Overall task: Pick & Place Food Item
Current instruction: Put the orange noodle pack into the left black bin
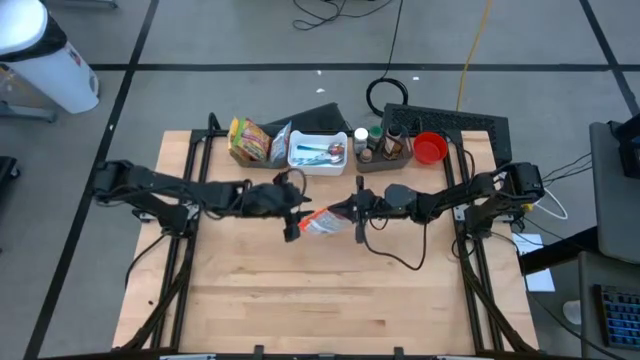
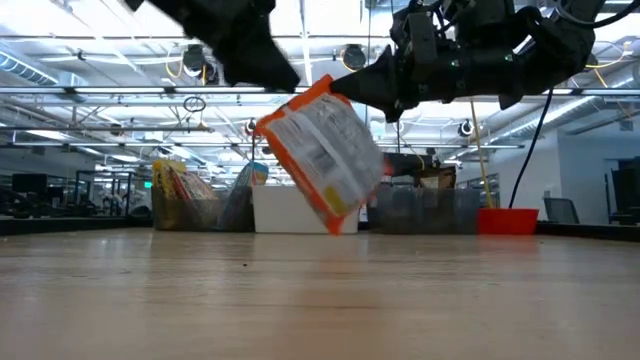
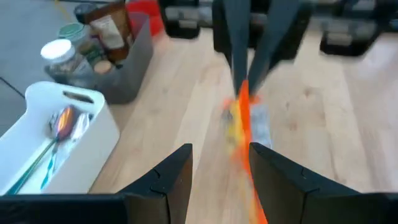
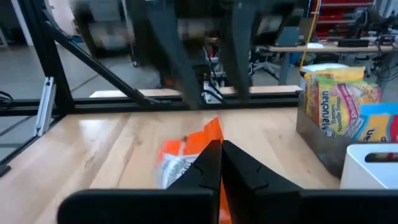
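The room is a grey tiled floor [image 1: 250,40] crossed by dark lines, with cables and a white bin [image 1: 45,55] beyond the far edge; the low view looks into a hall of ceiling lights and trusses. The light wooden surface [image 1: 320,290] sits in a black frame, its near half bare. Along the far edge stand ramen packets [image 1: 250,140], a white caddy [image 1: 318,152] with cutlery, a grey bin [image 1: 385,150] of jars and a red cup [image 1: 430,148]. Both arms reach in to the middle. The orange-and-white food pouch [image 2: 320,155] hangs tilted above the surface, one lower corner close to the wood. The right gripper [image 1: 358,212] is pinched together on the pouch's orange top edge. The left gripper [image 1: 296,218] has its fingers apart astride the pouch's other end.
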